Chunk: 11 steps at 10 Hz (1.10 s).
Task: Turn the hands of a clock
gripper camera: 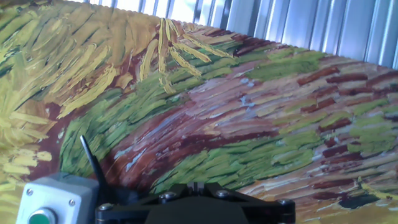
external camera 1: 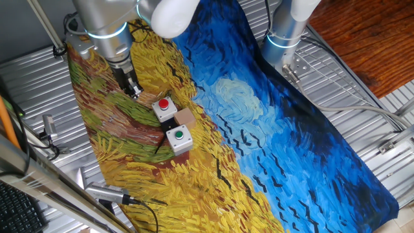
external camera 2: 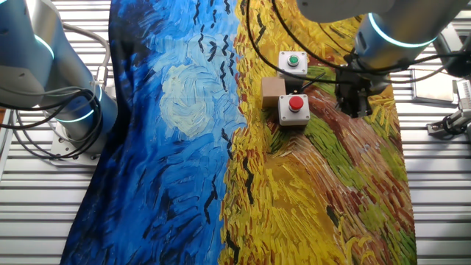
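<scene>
No clock and no black C-clamp show in any view. My gripper (external camera 1: 133,88) hangs well above the yellow-green part of the painted cloth, close to a grey box with a red button (external camera 1: 164,108). In the other fixed view the gripper (external camera 2: 355,104) is to the right of that red-button box (external camera 2: 294,109). In the hand view its fingertips (gripper camera: 196,186) are pressed together with nothing between them. A grey box with a green button (gripper camera: 53,202) sits at the lower left there.
The green-button box (external camera 1: 179,138) and a small brown block (external camera 1: 186,118) stand beside the red-button box. A thin black strip (gripper camera: 92,163) rises by the green-button box. A second arm's base (external camera 2: 66,96) stands at the cloth's far side. Metal tools (external camera 1: 107,193) lie on the slatted table.
</scene>
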Each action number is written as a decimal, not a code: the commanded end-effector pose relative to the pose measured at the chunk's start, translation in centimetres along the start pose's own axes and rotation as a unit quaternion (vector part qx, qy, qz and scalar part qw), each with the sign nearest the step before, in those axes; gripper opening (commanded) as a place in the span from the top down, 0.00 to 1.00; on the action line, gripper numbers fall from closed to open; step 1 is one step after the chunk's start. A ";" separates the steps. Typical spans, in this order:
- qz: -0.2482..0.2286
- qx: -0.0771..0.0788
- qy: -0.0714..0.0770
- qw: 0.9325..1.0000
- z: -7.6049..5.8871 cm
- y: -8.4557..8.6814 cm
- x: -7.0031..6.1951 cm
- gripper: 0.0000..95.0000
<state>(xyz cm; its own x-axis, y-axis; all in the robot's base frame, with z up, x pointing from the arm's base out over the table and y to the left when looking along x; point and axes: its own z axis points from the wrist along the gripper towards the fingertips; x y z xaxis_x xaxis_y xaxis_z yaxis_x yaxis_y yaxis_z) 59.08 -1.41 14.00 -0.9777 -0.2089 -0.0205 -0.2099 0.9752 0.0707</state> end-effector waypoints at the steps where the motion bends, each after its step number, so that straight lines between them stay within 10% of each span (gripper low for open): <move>1: 0.008 -0.001 0.001 1.000 0.1 0.0 -0.3 1.00; 11: -0.077 -0.035 0.002 0.996 0.2 0.0 -0.2 1.00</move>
<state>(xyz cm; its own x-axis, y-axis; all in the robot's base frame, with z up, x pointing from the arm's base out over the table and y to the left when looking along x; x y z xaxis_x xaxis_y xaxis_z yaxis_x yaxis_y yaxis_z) 59.27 -1.37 13.85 -0.9431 -0.3308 -0.0336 -0.3322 0.9336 0.1342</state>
